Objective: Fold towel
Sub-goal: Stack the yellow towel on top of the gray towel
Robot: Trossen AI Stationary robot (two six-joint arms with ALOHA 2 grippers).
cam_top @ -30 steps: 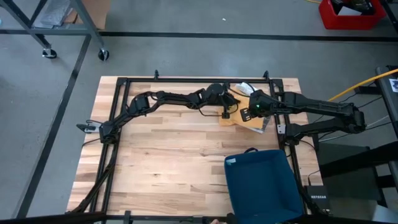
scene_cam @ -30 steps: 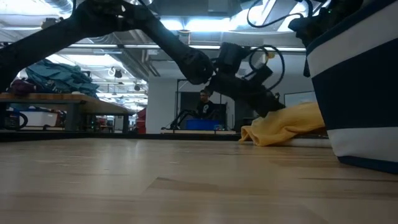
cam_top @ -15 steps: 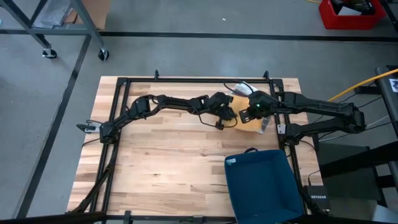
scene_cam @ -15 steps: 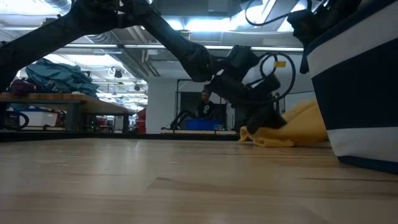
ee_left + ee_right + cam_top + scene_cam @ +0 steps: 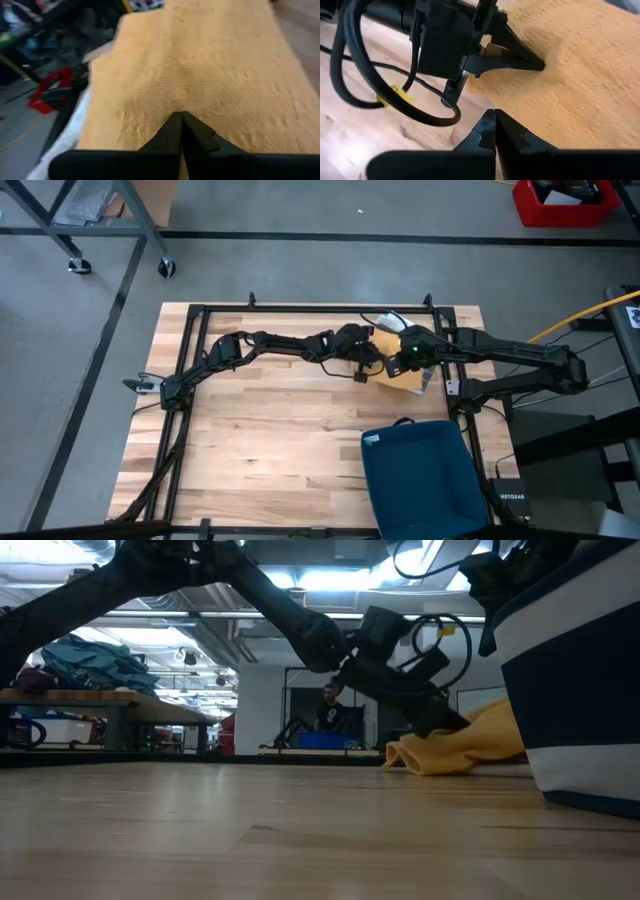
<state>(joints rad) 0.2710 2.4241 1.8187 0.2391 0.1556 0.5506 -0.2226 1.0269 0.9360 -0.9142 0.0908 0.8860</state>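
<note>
Pale wood table [image 5: 260,420], grey concrete floor [image 5: 300,270].

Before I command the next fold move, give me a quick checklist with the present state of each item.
1. Left tool shut, tips on the yellow towel: ok.
2. Right tool shut, above the towel's edge: ok.
3. Either tool actually pinching cloth: cannot tell; both sets of tips are pressed together, but only the left's are against the fabric.
4. Towel lying flat: not ok; the low view shows it bunched and lifted.
5. Blue bin apart from both arms: ok; it stands nearer the table's front edge, clear of the towel.
6. Bare wooden table beside the towel, on the left arm's side, for spreading: ok.
</note>
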